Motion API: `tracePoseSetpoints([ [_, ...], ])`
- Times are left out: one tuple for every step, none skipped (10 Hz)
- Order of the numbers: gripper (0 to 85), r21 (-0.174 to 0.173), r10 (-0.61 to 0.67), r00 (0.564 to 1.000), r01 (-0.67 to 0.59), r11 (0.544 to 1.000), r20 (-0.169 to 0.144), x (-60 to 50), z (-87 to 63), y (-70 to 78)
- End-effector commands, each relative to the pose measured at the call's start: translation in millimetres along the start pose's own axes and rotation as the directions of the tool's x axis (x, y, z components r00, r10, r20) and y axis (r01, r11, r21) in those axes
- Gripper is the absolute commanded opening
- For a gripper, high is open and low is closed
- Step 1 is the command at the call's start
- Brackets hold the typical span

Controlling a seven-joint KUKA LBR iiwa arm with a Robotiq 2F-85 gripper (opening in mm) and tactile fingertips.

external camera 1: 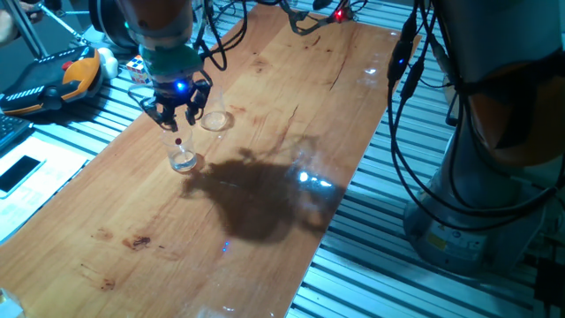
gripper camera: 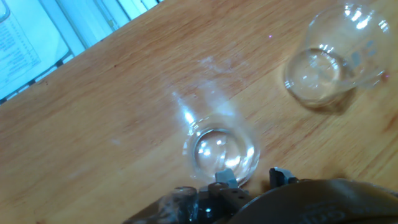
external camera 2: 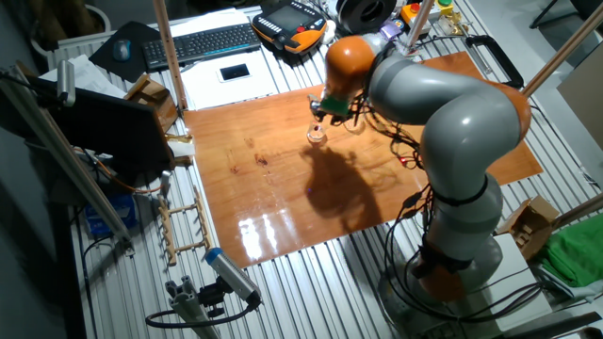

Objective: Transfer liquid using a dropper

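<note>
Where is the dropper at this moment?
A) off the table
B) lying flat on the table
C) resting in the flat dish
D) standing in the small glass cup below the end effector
D: the dropper stands with its red bulb up in the small glass cup, just under the end effector.

**Arm bent low, gripper pointing straight down**

The arm [external camera 2: 452, 122] rises from its grey base, folds at an orange joint and reaches across to an orange wrist section. Below that wrist sits a teal collar, and under it the gripper [external camera 1: 179, 117] hangs vertically, its dark fingers [external camera 1: 164, 117] pointing down. A blue light glows on the gripper body just above the fingers. The fingers stand a little apart, with the dropper [external camera 1: 179, 147] just below their tips; whether they touch it cannot be told. In the hand view only the blurred finger bases show along the bottom edge.
</note>
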State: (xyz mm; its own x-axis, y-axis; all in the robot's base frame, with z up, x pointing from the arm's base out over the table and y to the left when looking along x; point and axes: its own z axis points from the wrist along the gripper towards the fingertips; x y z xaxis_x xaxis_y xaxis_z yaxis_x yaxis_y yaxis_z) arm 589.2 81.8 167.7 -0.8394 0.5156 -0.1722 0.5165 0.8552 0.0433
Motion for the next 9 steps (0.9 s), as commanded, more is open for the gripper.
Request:
tracePoseSetpoints([
  [34.3, 0.003, -0.017, 1.0, 0.017, 1.0, -0.002, -1.8, -5.7, -8.4],
  [29.0, 0.0, -0.032, 0.999, 0.032, 1.0, -0.007, -3.8, -12.0, -16.9],
  [24.7, 0.001, -0.044, 0.999, 0.044, 0.999, -0.02, -6.7, -19.8, -23.8],
  [17.0, 0.004, -0.055, 0.998, 0.055, 0.998, -0.032, -9.0, -26.4, -28.0],
  [9.3, 0.007, -0.065, 0.997, 0.065, 0.998, -0.043, -10.9, -33.3, -33.0],
  [1.0, 0.004, -0.07, 0.996, 0.071, 0.997, -0.05, -11.7, -39.5, -38.0],
  [1.0, 0.007, -0.072, 0.996, 0.073, 0.997, -0.05, -10.4, -44.2, -42.2],
  [1.0, 0.008, -0.072, 0.996, 0.073, 0.997, -0.056, -8.3, -48.0, -46.6],
  [1.0, 0.008, -0.075, 0.995, 0.075, 0.997, -0.063, -6.2, -51.0, -51.6],
])
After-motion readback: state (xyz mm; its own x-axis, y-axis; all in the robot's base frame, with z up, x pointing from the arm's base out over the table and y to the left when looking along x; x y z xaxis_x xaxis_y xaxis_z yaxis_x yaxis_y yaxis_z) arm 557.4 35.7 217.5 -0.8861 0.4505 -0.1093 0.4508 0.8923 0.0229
